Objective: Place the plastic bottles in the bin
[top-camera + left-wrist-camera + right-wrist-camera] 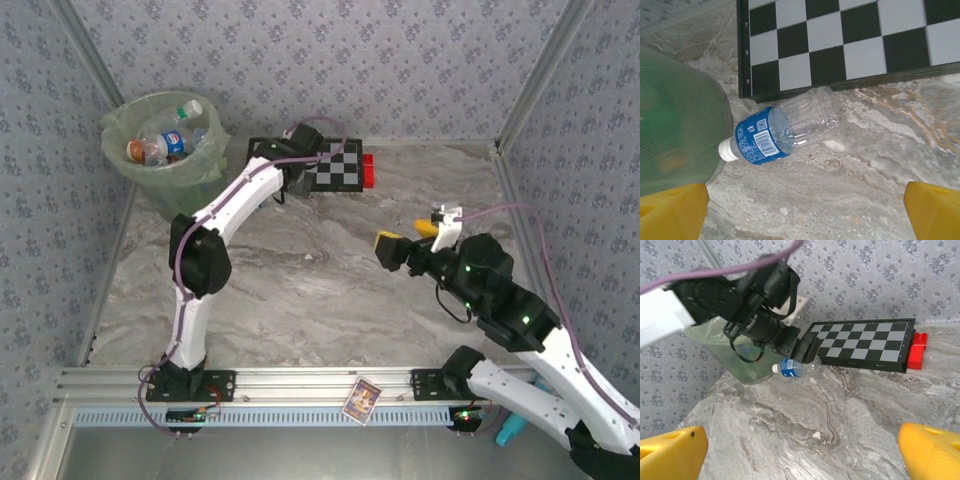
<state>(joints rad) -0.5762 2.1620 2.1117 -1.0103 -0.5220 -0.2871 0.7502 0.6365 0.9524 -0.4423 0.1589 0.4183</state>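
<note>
Bottle [785, 131] beside checkerboard [840, 45] edge (cap by bin [680, 125]), open tabletop [865, 175] nearside

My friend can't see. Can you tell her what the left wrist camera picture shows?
A clear plastic bottle with a blue label lies on its side on the marbled table, white cap toward the green bin at left. A checkerboard fills the top, and the open left gripper shows yellow fingertips in the bottom corners.

Legible: numerals 7, 6, 5 along the checkerboard [840, 40] border. The bottle [785, 131] label bears a barcode (its print unreadable).
</note>
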